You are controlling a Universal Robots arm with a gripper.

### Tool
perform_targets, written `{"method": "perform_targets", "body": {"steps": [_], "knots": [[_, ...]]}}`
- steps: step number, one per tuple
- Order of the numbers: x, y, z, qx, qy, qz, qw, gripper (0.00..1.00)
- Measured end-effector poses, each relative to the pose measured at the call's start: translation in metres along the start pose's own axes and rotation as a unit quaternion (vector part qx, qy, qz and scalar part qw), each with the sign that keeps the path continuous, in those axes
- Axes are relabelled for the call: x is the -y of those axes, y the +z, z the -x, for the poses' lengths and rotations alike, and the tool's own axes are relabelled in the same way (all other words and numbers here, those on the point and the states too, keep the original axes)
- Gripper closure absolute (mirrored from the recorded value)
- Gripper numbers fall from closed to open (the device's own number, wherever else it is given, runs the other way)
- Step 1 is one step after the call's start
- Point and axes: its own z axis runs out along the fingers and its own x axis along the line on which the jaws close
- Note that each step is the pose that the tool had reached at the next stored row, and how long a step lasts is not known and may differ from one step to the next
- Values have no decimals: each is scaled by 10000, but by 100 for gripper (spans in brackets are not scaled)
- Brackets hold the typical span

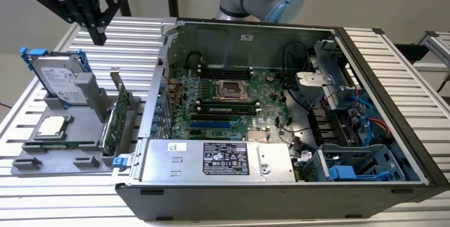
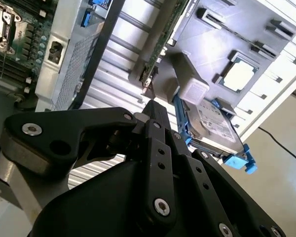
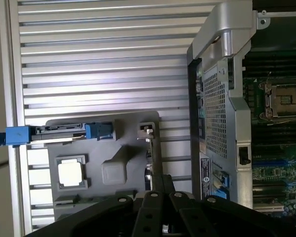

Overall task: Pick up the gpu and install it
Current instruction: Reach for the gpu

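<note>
Gpu [image 1: 124, 110] stands in grey holder [image 1: 31, 161], between hard drive [image 1: 60, 79] and case [image 1: 281, 203].

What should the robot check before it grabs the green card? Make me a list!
1. The gpu stands upright in the grey holder: ok.
2. The gripper is empty: ok.
3. The gripper is open for grabbing: not ok, it is shut.
4. The gripper is right at the gpu: not ok, it hangs above it, apart.
5. The computer case is open, with the motherboard uncovered: ok.
</note>
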Motion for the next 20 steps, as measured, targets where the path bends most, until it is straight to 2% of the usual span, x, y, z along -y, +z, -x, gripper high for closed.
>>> {"method": "perform_targets", "body": {"steps": [8, 16, 20], "knots": [[6, -2, -88, 0, 0, 0, 10000, 100], [8, -2, -90, 0, 0, 0, 10000, 100], [31, -3, -88, 0, 0, 0, 10000, 100]]}}
